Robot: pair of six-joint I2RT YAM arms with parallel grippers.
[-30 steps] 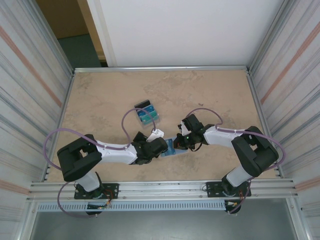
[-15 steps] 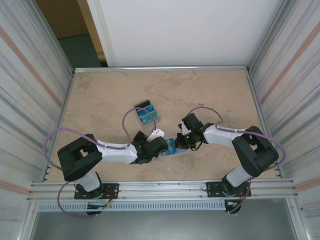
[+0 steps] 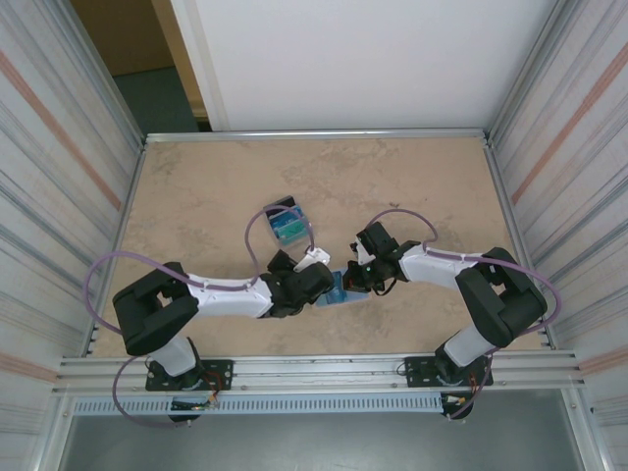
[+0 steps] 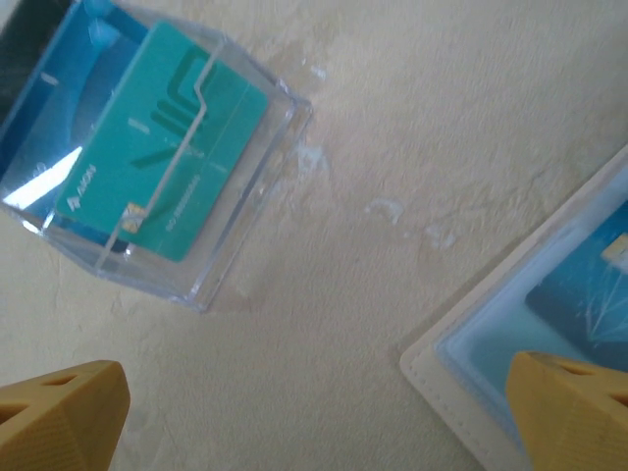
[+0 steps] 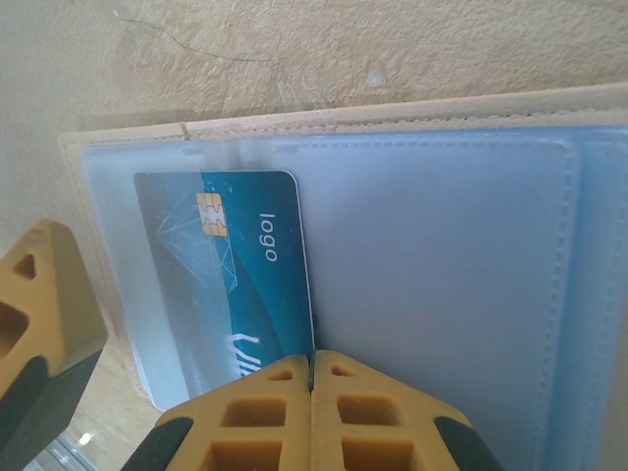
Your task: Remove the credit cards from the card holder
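Left fingers (image 4: 59, 412) spread apart and right fingers (image 5: 49, 304) closed; one credit card (image 5: 231, 285) lies in the card holder (image 5: 442, 265).

So the open beige card holder with pale blue-grey plastic pockets (image 3: 340, 288) lies flat on the sandy stone-look surface (image 3: 196, 186), roughly 6 o'clock from its middle. The clear plastic box (image 3: 286, 225) sits apart at the holder's 11 o'clock, with a teal plastic card (image 4: 162, 147) lying on a blue plastic card (image 4: 49, 113) inside it. A dark blue chip card (image 5: 235, 275) is tucked in the holder's edge pocket. The left gripper (image 3: 319, 285) is at the holder's 9 o'clock and the right gripper (image 3: 355, 282) at its 3 o'clock.
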